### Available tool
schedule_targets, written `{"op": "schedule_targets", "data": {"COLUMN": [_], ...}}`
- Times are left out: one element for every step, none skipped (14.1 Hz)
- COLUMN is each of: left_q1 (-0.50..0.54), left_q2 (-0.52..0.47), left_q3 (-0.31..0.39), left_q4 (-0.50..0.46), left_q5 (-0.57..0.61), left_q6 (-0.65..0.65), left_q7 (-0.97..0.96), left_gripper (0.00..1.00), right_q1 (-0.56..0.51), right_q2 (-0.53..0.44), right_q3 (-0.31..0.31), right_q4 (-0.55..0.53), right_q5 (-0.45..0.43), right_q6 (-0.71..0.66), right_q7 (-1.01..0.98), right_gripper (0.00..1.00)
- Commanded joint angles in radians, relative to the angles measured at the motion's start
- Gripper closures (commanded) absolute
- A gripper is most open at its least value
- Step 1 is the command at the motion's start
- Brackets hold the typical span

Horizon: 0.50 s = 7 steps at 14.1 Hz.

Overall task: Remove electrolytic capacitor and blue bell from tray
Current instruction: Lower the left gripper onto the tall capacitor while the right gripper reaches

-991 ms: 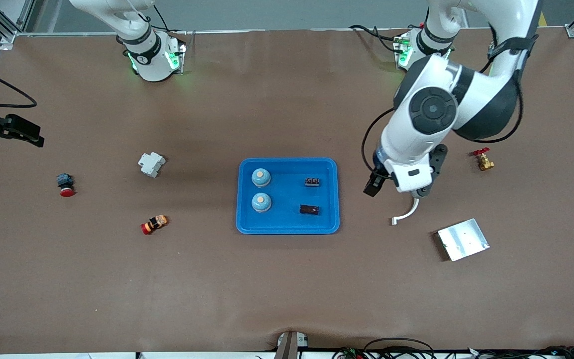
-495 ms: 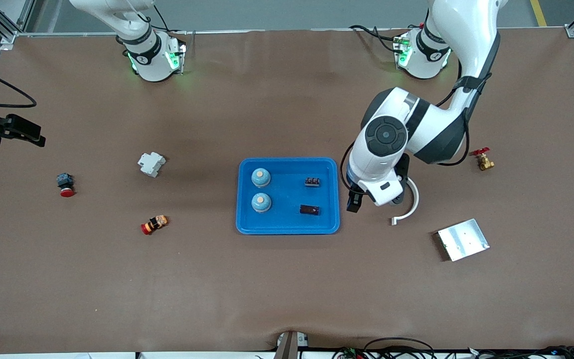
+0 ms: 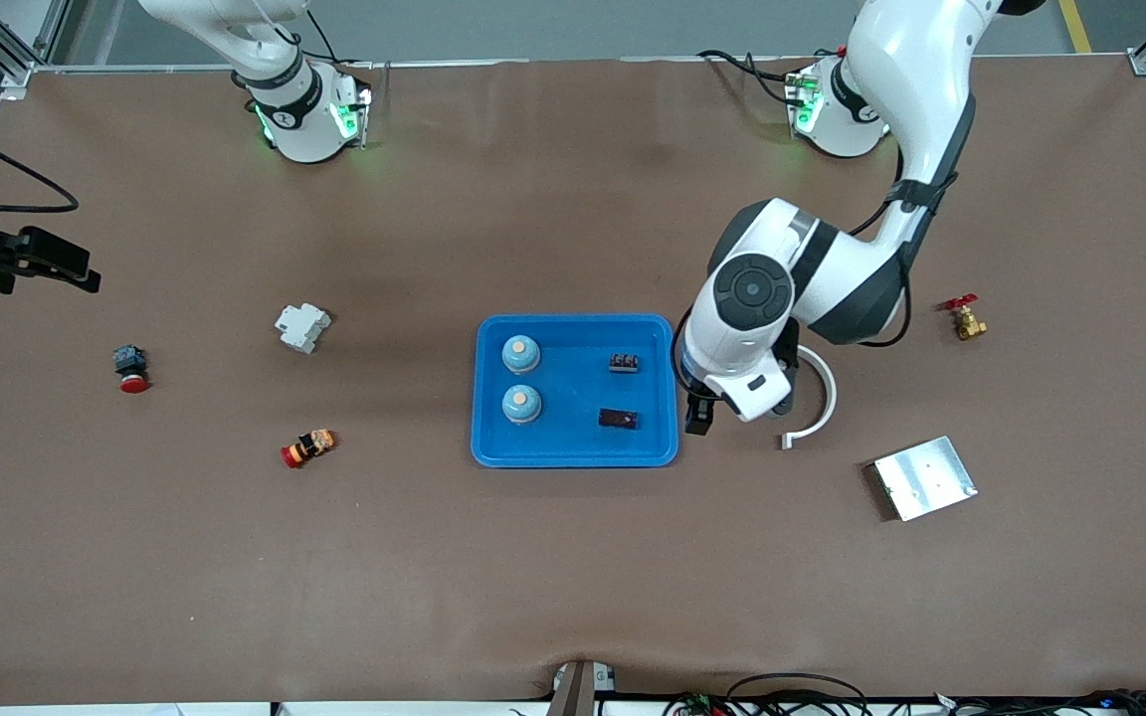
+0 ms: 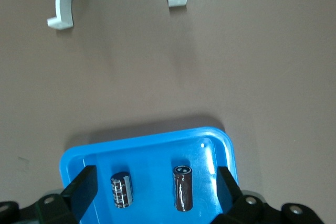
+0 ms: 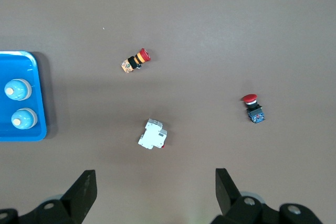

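Note:
A blue tray (image 3: 573, 459) sits mid-table. In it are two blue dome bells (image 3: 521, 352) (image 3: 521, 403) with orange tops, toward the right arm's end. Two dark capacitors (image 3: 624, 363) (image 3: 619, 420) lie toward the left arm's end. My left gripper (image 3: 700, 413) hangs open over the tray's edge at the left arm's end. In the left wrist view the capacitors (image 4: 121, 190) (image 4: 182, 187) lie between its spread fingers (image 4: 155, 187), untouched. My right gripper (image 5: 155, 192) is open and empty, high over bare table. Its wrist view shows the tray (image 5: 31, 135) and the bells (image 5: 17, 89) off to one side.
A white curved clamp (image 3: 812, 408), a metal plate (image 3: 924, 477) and a brass valve with a red handle (image 3: 964, 318) lie toward the left arm's end. A white breaker (image 3: 302, 327) and two red push buttons (image 3: 130, 368) (image 3: 308, 447) lie toward the right arm's end.
The left arm has swung from over the clamp toward the tray, bringing its open gripper to the tray's edge. Nothing on the table has moved.

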<state>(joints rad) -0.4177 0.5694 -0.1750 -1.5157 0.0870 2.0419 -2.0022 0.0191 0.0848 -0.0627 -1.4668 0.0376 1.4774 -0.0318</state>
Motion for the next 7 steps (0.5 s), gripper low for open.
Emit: {"op": "schedule_targets", "data": {"left_q1": [-0.016,-0.019,-0.033,-0.036,-0.048,-0.055,-0.067], "left_q2": [0.044,0.061,0.075,0.087,0.096,0.104,0.116], "left_q3": [0.005,0.005,0.005,0.005,0.005,0.005,0.005], "left_q4": [0.012,0.011,0.012,0.012,0.012,0.014,0.015], "left_q5": [0.019,0.02,0.019,0.02,0.019,0.019,0.019], "left_q6": [0.03,0.053,0.064,0.075,0.086,0.09,0.096], "left_q7": [-0.039,-0.059,-0.082,-0.101,-0.116,-0.134,-0.153], "left_gripper": [0.0,0.0,0.0,0.0,0.0,0.0,0.0], "right_q1": [-0.011,-0.01,-0.007,0.007,0.028,0.033,0.038], "right_q2": [-0.01,-0.01,-0.01,-0.008,-0.008,0.001,0.016], "right_q3": [0.006,0.006,0.007,0.009,0.009,0.009,0.011], "right_q4": [-0.012,-0.012,-0.012,-0.012,-0.012,-0.014,-0.014], "right_q5": [0.019,0.019,0.019,0.019,0.018,0.021,0.021], "right_q6": [0.003,0.001,0.007,0.018,0.033,0.044,0.05], "right_q7": [-0.004,0.0,0.009,0.012,0.012,0.022,0.032], "right_gripper": [0.0,0.0,0.0,0.0,0.0,0.0,0.0]}}
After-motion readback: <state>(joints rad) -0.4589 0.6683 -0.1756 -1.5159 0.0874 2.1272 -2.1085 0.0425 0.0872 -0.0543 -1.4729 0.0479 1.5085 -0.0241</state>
